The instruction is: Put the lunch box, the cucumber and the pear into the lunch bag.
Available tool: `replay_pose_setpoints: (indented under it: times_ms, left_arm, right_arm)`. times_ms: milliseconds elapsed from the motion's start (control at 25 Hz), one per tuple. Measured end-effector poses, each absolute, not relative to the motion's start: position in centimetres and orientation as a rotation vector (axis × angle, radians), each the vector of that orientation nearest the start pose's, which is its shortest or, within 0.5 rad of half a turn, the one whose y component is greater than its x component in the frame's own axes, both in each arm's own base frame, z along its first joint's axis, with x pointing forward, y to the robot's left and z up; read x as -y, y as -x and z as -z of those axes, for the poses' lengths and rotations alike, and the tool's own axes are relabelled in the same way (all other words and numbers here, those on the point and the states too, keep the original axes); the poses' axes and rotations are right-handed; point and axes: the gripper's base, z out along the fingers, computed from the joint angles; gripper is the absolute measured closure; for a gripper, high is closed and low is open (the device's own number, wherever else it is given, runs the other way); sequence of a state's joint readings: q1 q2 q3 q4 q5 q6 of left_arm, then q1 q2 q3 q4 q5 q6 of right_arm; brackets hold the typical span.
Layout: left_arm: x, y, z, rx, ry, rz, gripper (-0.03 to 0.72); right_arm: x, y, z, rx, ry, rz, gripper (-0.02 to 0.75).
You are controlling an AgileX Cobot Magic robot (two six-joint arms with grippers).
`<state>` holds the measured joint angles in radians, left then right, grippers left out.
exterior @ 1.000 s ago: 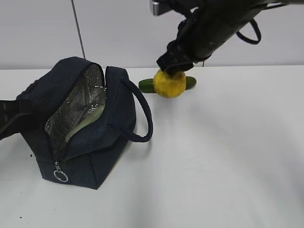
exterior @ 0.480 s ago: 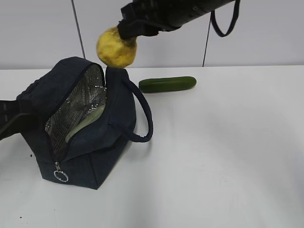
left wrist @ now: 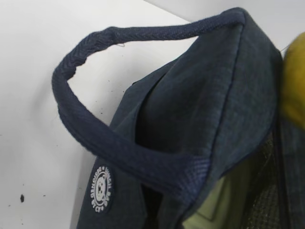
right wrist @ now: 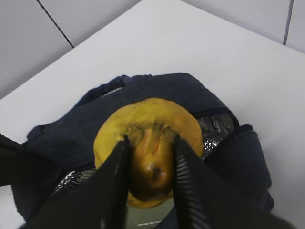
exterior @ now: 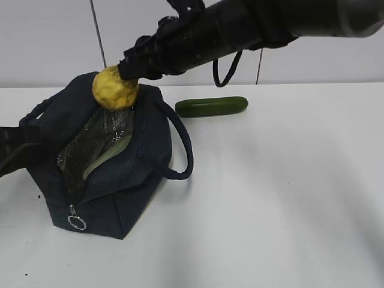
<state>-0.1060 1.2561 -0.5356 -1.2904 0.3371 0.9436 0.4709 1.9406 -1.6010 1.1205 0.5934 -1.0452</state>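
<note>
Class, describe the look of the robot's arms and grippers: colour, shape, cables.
The right arm is a thick, black, tube-like limb with a black cable looping beneath it. The right gripper has two flat black fingers with ribbed inner faces. The left arm shows only as a dark shape at the exterior view's edge.

Bright, even light — soft shadows on the white table (exterior: 288, 198); wrist views blur up close.

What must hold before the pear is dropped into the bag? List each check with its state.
1. Pear clamped in right gripper jaws: ok.
2. Bag unzipped, foil lining showing: ok.
3. Pear over the opening: ok by the right wrist view.
4. Lunch box already inside, room beside it: cannot tell.
5. Left gripper holding the bag open: ok, jaws shut on its side.
6. Cucumber on the table, clear of the arm: ok.
</note>
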Motion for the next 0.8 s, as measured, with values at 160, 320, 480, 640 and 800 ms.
replay_pose_setpoints:
  times_ms: [160,320,480,640,800]
  left_arm:
    - [5.3,-22.4,-21.5,-2.326,0.092,0.595,0.707]
    - [5.3,-22.4,-21.5,-2.326,0.092,0.595,0.707]
    - [5.3,-22.4,-21.5,-2.326,0.092,0.595,0.707]
    - [5.3,-22.4,-21.5,-2.326,0.092,0.595,0.707]
    - [5.3,-22.4,-21.5,-2.326,0.092,0.595,0.707]
  right_arm:
    - [-25.5,-39.9,-26.3,-2.025,0.819,-0.842,0.517]
    - [-26.1,-41.0,-23.9,-2.065,0.821,-0.847,0.515]
    - [-26.5,-41.7,-22.4,-2.084,0.821,-0.849,0.477]
    - [-26.7,-42.2,-23.2,-2.053,0.817,-0.851,0.384]
    - [-26.9,-42.5,-24.5,-2.009,0.818,-0.847,0.351]
